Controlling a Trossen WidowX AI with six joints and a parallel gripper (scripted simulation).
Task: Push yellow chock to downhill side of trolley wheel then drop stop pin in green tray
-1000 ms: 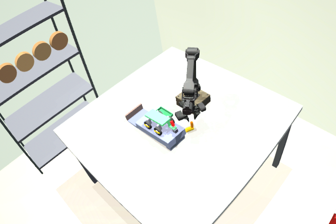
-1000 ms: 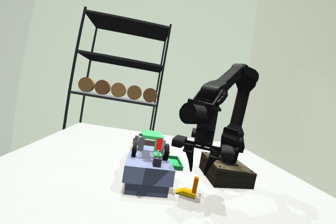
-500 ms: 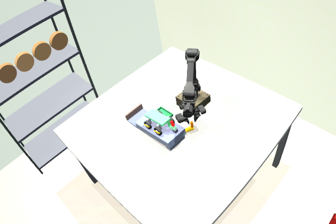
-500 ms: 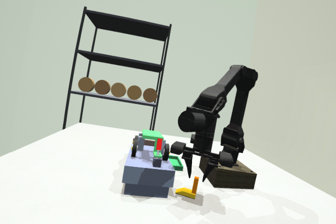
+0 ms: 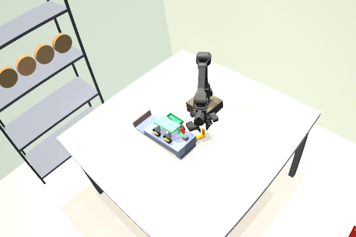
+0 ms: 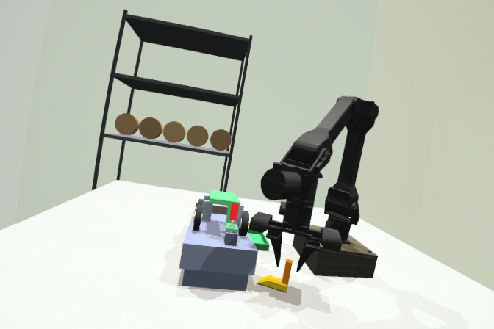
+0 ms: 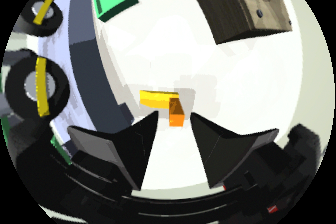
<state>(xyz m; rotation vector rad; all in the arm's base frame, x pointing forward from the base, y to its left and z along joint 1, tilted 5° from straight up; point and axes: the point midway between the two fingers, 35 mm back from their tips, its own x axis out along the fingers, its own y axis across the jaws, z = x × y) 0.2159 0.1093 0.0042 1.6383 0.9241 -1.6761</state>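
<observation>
The black two-fingered gripper (image 5: pixel 203 129) (image 6: pixel 287 269) (image 7: pixel 175 114), partly open and empty, is above the yellow wedge chock with upright orange handle (image 5: pixel 201 136) (image 6: pixel 274 283) (image 7: pixel 159 99). In the wrist view, the chock's long axis runs left-right, centre frame, just above the fingertips.

Arm (image 5: pixel 202 78) (image 6: pixel 334 122): matte black throughout, jointed, with rounded housings and a blunt cylindrical wrist section. Gripper (image 5: pixel 203 126) (image 6: pixel 287 269) (image 7: pixel 175 114): black, tapered wedge fingers, rounded outer blocks. Small red marks near its edge, seemingly on the body; wrist view dark there.
</observation>
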